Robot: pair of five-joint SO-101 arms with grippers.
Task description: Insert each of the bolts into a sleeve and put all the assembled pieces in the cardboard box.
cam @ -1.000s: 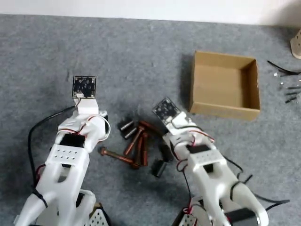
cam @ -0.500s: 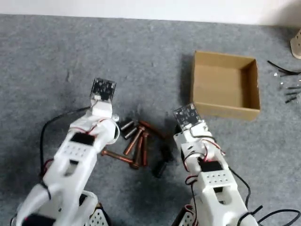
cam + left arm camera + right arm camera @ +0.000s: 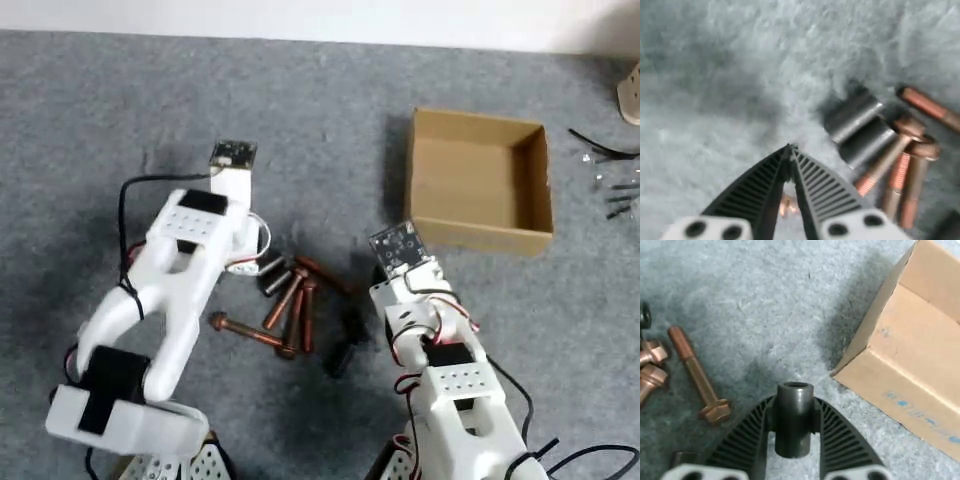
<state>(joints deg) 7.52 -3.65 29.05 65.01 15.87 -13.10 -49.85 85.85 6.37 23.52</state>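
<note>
Your left jaws closed tip to tip, low over surface (image 3: 300,120), near two loose sleeves (image 3: 857,127). Your right jaws gripping one sleeve (image 3: 794,425). Bolts (image 3: 290,305) piled between your arms, loose sleeves touching pile at its 11 o'clock. Cardboard box (image 3: 480,235) at 1 o'clock from right arm.

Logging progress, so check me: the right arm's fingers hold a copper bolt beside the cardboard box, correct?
No. The right arm's fingers hold a dark sleeve, not a copper bolt, beside the cardboard box; the right wrist view shows it.
</note>
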